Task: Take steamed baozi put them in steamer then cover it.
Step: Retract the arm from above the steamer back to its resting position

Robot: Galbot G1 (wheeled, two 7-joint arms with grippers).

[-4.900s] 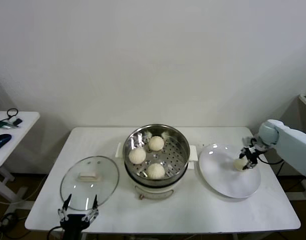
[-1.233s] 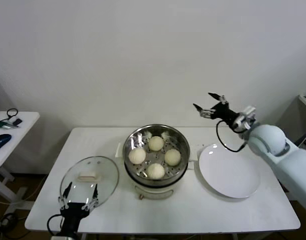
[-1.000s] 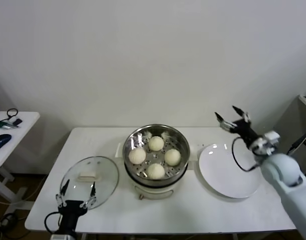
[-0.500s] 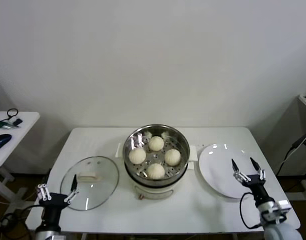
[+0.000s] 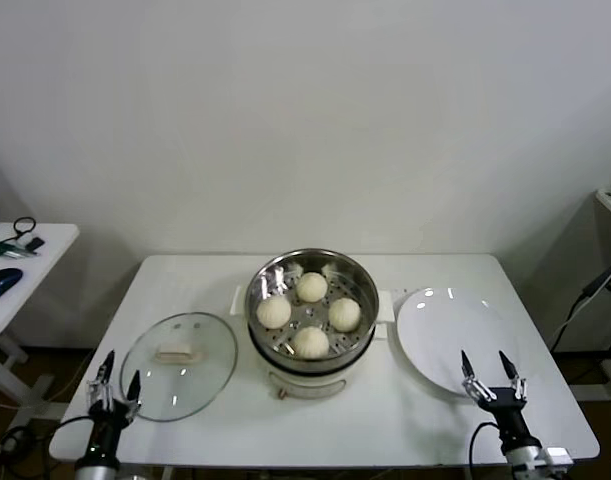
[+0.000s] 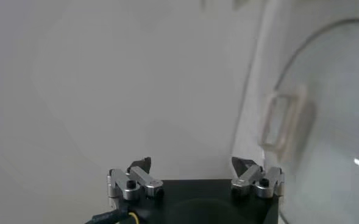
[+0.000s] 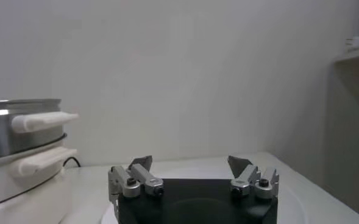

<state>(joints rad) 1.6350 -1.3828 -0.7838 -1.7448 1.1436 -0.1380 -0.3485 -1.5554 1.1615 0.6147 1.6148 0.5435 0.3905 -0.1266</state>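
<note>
With all four buns already in the steamer and the lid flat on the counter, your wide-open, empty left pincer could slip on its small handle, while the right pincer, also open and empty, waits near the plate.

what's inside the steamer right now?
Four baozi sit on the perforated tray inside the open steamer. The glass lid lies on the table beside it, not on the pot. Whatever is below the tray is hidden.
</note>
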